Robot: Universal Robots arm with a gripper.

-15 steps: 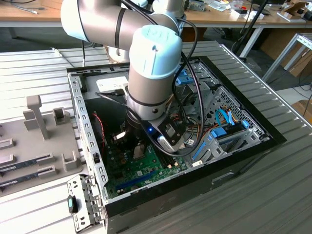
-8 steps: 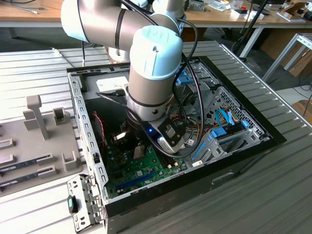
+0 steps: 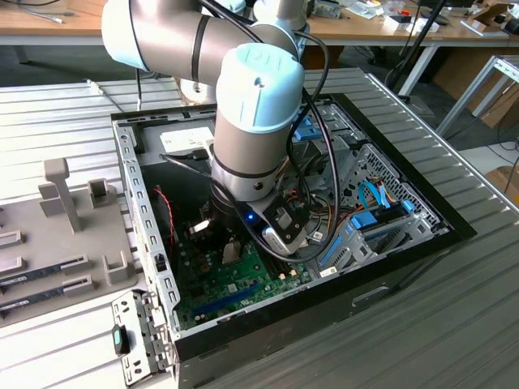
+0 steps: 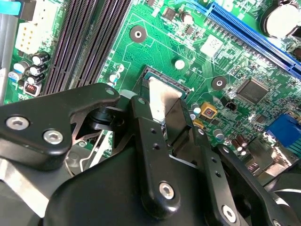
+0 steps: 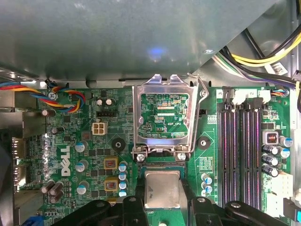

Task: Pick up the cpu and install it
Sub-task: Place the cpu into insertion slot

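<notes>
I am looking at an open computer case [image 3: 138, 203] lying flat on a ribbed grey metal tabletop [image 3: 454, 324]. Everything else I place relative to that case. My arm [image 3: 243, 121] reaches down into its middle, over the green motherboard [image 3: 235, 279] that covers the case floor.

In both wrist views the gripper [image 5: 162, 202] hangs low above the motherboard with its black fingers [image 4: 150, 141] narrowed onto the cpu [image 5: 162, 188]. One finger sits against each side of the chip, so I read it as held. The cpu is a flat silver square. It sits at the socket [image 4: 162, 82], just below the raised metal socket lid [image 5: 162, 115], which stands open. I cannot tell whether the chip is fully seated or just above the socket.

Beside the socket run long dark memory slots [image 5: 240, 141]. A blue expansion slot [image 4: 254, 37] crosses the motherboard further off. Bundles of coloured wires [image 5: 47, 94] lie along the case edge.

Outside the case, on the exterior view's left, a grey fixture tray [image 3: 57, 227] with upright posts rests on the tabletop. Behind the case, a long wooden bench [image 3: 49, 28] with scattered clutter runs across the back of the room. On the exterior view's right, beyond the tabletop, I see metal frame legs [image 3: 478, 89] and floor.
</notes>
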